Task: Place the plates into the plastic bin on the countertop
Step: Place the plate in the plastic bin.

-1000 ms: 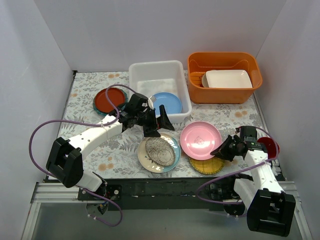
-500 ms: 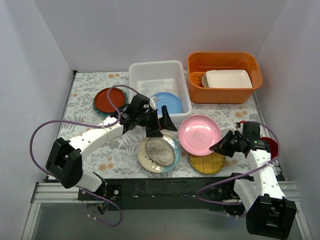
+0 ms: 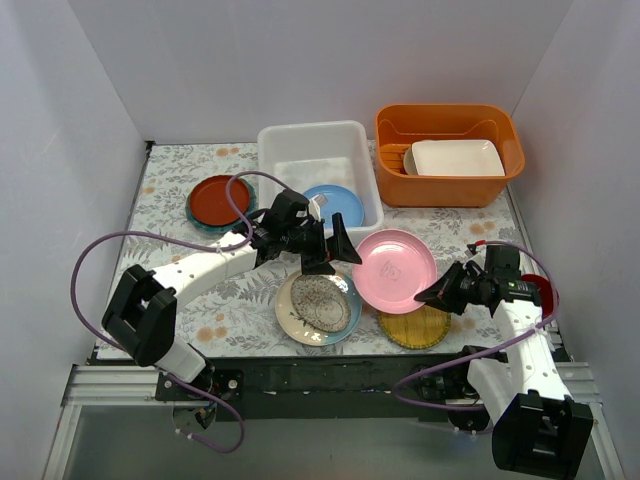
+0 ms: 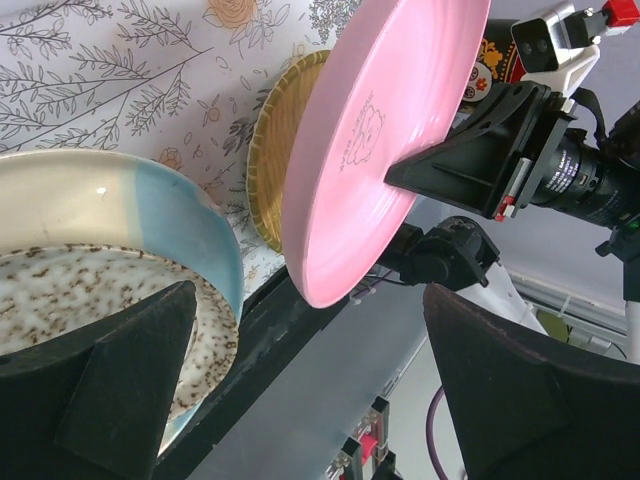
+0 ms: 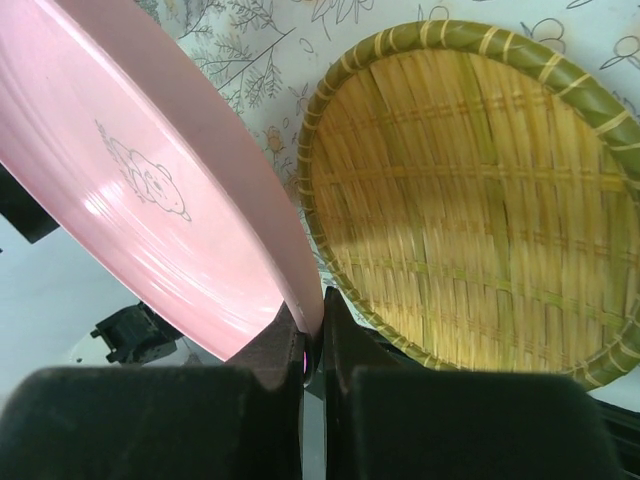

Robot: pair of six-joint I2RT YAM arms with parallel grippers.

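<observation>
Our right end effector [image 3: 428,296] is pinched shut on the near rim of the pink plate [image 3: 398,268]. The plate hangs tilted above the bench [image 3: 165,195], between the woven yellow plate [image 3: 415,327] and the plastic bin [image 3: 290,150]. The left end effector [image 3: 334,256] gapes wide and empty. The pink plate looks stiff, light and glossy, so we judge a rim pinch could slip. We count seven plates: one in the bin, one held, five on the bench.

The pink plate [image 3: 396,270] bears a small darker-pink figure. The woven plate [image 3: 415,330] is straw yellow, green-rimmed. The speckled plate [image 3: 320,303] has a brown-flecked rim. The table [image 3: 160,200] shows grey leaves and orange flowers on white.
</observation>
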